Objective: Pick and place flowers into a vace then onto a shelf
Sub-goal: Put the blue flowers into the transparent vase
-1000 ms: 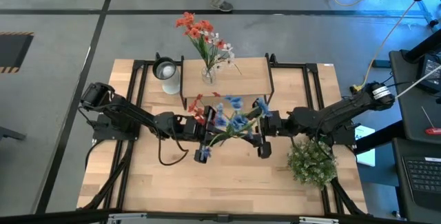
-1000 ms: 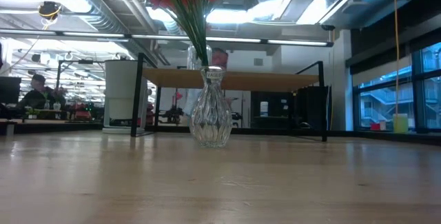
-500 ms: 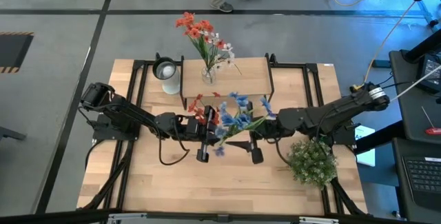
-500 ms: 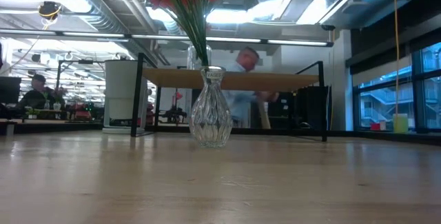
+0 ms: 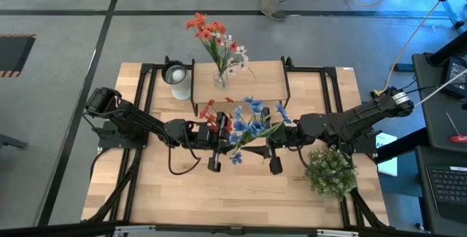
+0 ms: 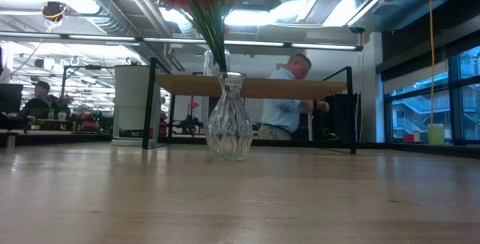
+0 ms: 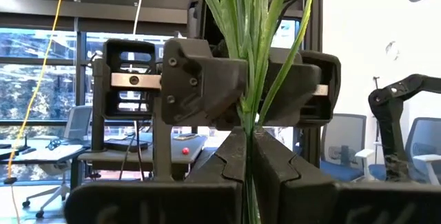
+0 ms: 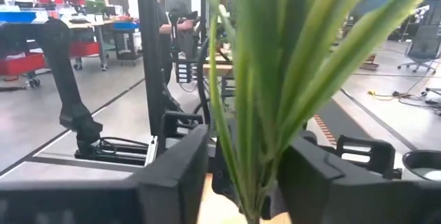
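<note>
A bunch of flowers [image 5: 249, 124] with blue blossoms and green stems is held up between my two grippers over the middle of the table. My left gripper [image 5: 219, 144] is shut on its stems. My right gripper [image 5: 271, 144] faces it, open, with one finger on either side of the same stems [image 8: 251, 148]. A clear glass vase [image 5: 220, 80] [image 6: 229, 120] with red and white flowers [image 5: 211, 33] stands at the shelf [image 5: 263, 84]. Whether it stands on the plank or before it, I cannot tell. My left gripper pinches the green stems [image 7: 249, 131] of the bunch between its two fingers [image 7: 231, 165], coming in level from the table's left. The fingers lie across the stems. The stems rise past the fingers, leaves and blossoms above, and the bunch is clear of the table.
A bushy green-and-white plant [image 5: 330, 171] sits at the table's right, close to my right arm. A white cylinder [image 5: 175, 73] stands left of the shelf. Black frame rails run along the table's sides. A person [image 6: 289, 101] moves in the room beyond.
My right gripper has shifted a little toward the table's left and near edge, closer to my left gripper. The held bunch has swung with it, its blue blossoms now lying more toward the far edge. A person has walked across the background.
</note>
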`<state>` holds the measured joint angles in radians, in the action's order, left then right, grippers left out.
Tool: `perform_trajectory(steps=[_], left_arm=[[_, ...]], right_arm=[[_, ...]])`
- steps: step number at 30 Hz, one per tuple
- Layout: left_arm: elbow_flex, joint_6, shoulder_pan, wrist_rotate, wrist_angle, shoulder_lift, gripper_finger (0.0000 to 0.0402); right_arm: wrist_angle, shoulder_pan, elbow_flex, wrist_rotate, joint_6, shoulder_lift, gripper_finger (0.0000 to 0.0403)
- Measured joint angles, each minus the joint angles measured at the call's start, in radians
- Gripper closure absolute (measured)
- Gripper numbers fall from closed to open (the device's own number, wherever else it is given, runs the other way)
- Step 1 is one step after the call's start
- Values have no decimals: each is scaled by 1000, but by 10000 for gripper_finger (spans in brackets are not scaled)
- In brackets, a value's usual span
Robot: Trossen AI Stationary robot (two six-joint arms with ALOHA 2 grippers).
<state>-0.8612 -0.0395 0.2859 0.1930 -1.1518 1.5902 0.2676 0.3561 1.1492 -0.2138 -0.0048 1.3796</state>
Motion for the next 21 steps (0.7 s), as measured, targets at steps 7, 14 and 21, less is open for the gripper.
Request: perform_trajectory(steps=[7, 14, 21], left_arm=[[0, -39, 1, -3, 8, 0, 385], [0, -80, 9, -26, 15, -1, 313], [0, -81, 59, 6, 199, -53, 241]], right_arm=[[-2, -1, 0, -2, -3, 0, 356], [-7, 1, 0, -1, -22, 0, 387], [-33, 1, -1, 1, -2, -21, 396]])
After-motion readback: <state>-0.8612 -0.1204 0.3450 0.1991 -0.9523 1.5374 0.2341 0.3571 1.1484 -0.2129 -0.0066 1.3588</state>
